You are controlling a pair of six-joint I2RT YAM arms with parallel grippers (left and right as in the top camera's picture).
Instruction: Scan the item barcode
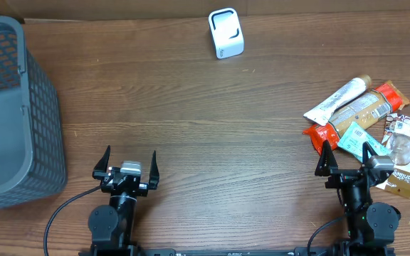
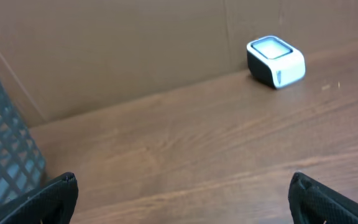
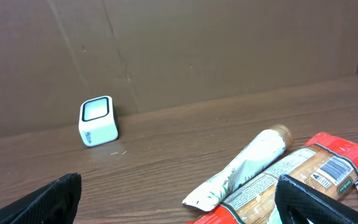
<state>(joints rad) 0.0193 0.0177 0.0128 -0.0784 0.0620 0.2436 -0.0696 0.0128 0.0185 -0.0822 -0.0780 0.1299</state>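
Note:
The white barcode scanner [image 1: 226,33] stands at the back of the wooden table, also seen as the scanner [image 2: 276,62] and the scanner [image 3: 98,121] from the wrists. Several packaged items lie in a pile at the right: a white tube [image 1: 337,99], a tan and red packet [image 1: 365,112] and a teal packet [image 1: 356,139]. The tan and red packet [image 3: 291,174] shows a barcode [image 3: 334,169] in the right wrist view, beside the white tube [image 3: 241,171]. My left gripper [image 1: 130,151] [image 2: 183,180] is open over bare wood. My right gripper [image 1: 347,146] [image 3: 179,180] is open at the near edge of the pile, holding nothing.
A grey mesh basket [image 1: 9,114] stands at the left edge, its corner showing as the basket [image 2: 5,149]. A clear bag [image 1: 406,139] and a white and brown packet [image 1: 408,181] lie at the far right. A cardboard wall [image 3: 216,50] backs the table.

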